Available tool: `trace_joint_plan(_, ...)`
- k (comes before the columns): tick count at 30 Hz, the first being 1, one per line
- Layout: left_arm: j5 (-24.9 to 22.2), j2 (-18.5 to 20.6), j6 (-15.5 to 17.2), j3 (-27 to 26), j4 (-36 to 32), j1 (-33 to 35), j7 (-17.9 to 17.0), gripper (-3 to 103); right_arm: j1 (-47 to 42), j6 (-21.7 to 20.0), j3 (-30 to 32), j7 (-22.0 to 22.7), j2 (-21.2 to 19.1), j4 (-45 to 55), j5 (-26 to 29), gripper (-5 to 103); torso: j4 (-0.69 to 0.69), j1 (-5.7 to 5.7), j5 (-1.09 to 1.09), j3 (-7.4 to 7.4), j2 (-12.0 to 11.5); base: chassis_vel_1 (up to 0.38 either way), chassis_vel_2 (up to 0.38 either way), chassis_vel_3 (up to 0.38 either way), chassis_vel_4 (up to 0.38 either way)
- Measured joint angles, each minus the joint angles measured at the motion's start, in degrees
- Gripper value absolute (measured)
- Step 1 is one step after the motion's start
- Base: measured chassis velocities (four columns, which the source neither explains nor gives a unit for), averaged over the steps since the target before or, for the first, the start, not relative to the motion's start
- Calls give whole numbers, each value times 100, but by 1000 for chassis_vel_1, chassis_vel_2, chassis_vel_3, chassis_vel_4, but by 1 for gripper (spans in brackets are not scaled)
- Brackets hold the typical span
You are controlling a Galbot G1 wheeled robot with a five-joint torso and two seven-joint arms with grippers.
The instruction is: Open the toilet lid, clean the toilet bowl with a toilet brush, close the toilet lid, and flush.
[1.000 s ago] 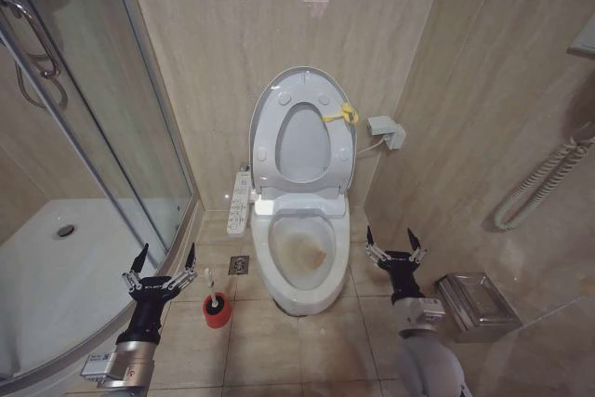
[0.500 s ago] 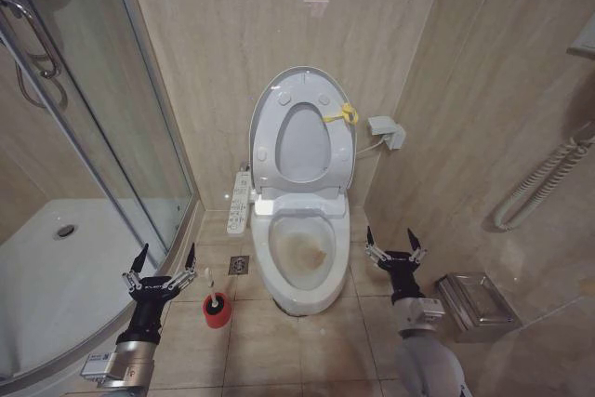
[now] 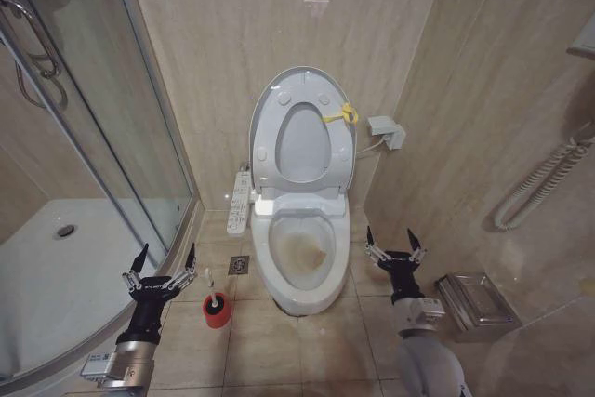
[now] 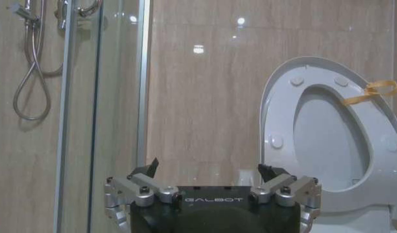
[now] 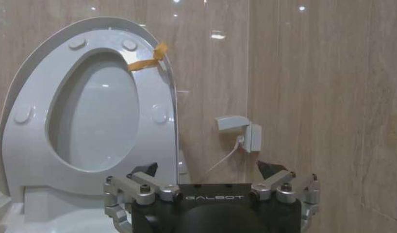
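Here the toilet brush point(image 3: 215, 305) stands just beside the spread left gripper point(image 3: 165, 258).

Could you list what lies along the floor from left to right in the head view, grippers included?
Left gripper → toilet brush → toilet bowl → right gripper → metal bin.
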Motion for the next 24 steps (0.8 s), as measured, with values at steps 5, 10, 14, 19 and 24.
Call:
trace_joint_plan(5,0,0,0,0,0,0,0,100,0,0,0,0,0,0,0,100,0,0,0,0,0,0,0,0,0)
trace_joint_plan(10,0,0,0,0,0,0,0,100,0,0,0,0,0,0,0,100,0,0,0,0,0,0,0,0,0)
trace_joint_plan(14,0,0,0,0,0,0,0,100,0,0,0,0,0,0,0,100,0,0,0,0,0,0,0,0,0)
trace_joint_plan(19,0,0,0,0,0,0,0,100,0,0,0,0,0,0,0,100,0,0,0,0,0,0,0,0,0)
trace_joint_plan(24,0,0,0,0,0,0,0,100,0,0,0,0,0,0,0,100,0,0,0,0,0,0,0,0,0)
